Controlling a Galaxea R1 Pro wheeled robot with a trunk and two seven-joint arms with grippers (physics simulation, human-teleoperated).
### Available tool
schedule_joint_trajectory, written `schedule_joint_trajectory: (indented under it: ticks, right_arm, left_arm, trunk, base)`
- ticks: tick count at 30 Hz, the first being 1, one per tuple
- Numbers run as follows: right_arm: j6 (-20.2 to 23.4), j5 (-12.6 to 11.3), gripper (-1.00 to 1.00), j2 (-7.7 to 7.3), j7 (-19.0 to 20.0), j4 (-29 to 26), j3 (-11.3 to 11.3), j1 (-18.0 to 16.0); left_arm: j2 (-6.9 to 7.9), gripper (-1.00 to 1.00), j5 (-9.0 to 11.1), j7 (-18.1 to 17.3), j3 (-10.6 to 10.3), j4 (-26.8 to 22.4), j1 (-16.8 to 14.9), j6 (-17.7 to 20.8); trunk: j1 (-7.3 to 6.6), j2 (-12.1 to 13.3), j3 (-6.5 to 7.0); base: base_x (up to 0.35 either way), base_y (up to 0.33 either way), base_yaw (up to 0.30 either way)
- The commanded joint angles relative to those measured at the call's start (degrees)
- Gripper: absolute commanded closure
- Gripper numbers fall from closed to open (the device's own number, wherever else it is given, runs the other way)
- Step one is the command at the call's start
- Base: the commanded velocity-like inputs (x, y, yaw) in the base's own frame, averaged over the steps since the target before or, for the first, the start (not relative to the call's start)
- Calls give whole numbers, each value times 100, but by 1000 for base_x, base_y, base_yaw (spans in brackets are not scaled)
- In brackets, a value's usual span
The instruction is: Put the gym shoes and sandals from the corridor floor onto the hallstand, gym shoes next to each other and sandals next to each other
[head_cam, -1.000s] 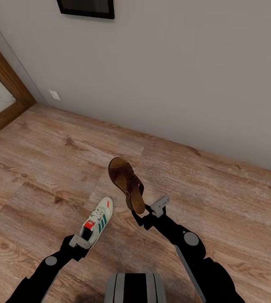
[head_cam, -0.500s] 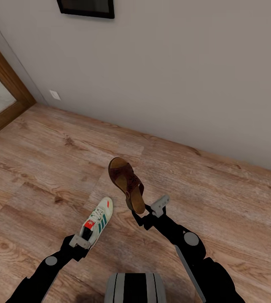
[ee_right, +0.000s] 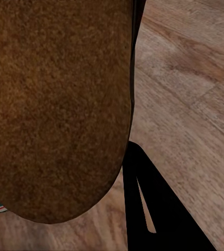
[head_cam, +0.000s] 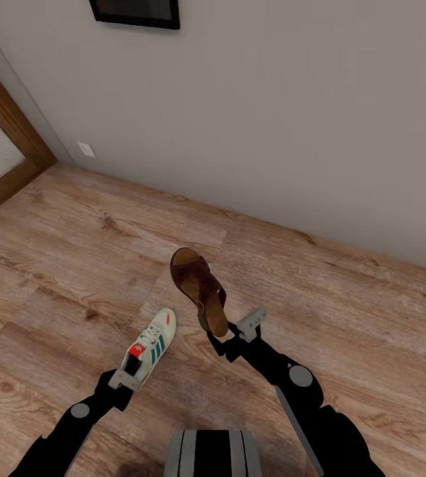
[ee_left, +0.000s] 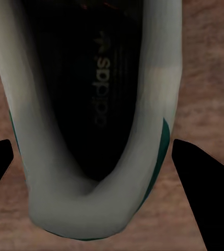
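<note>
Sneaker (head_cam: 152,344) sat low in the head view at about 7 o'clock from the sandal (head_cam: 199,288), toe toward 1 o'clock, heel at my left gripper (head_cam: 125,377). In the left wrist view its fingers (ee_left: 195,172) stood apart, one on each side of the heel cup, with floor (head_cam: 73,265) showing in the gap on one side, so no clamp there. I couldn't tell whether the sole rested on the planks.

My right gripper (head_cam: 231,331) looked closed on the sandal's heel end. The sandal rode up off the floor, tilted, toe toward 11 o'clock, strap facing the camera.

Handling, my call:
- Sneaker: light, soft upper and padded collar, so it would squash under the pads. The heel counter looked like the stiffest part, so I'd grip across it, low and near the sole. Laces and tongue were too floppy to hold.
- Sandal: light, with a stiff flat sole slab. The footbed looked suede-like and grippy. Pinched at one end, it could swing or pivot. A hold nearer the strap would be steadier.

Writing:
- "adidas" with the trefoil mark read clearly on the sneaker's dark insole in the left wrist view.
- The red tongue label was too small to read in the head view.
- I could make out no marking on the sandal.
</note>
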Motion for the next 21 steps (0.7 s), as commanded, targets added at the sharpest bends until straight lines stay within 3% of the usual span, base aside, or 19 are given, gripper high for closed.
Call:
schedule_joint_trajectory:
  ticks: [1, 21]
  right_arm:
    - [40, 3, 100, 1, 14, -9, -3, -2]
    - [40, 3, 100, 1, 14, -9, -3, -2]
  left_arm:
    - [-2, 100, -52, -19, 3, -9, 0, -5]
    - [0, 100, -52, -28, -5, -35, 0, -2]
  trunk:
    - [-1, -1, -3]
    - [-1, -1, -3]
  base:
    - [0, 0, 0]
    - [0, 0, 0]
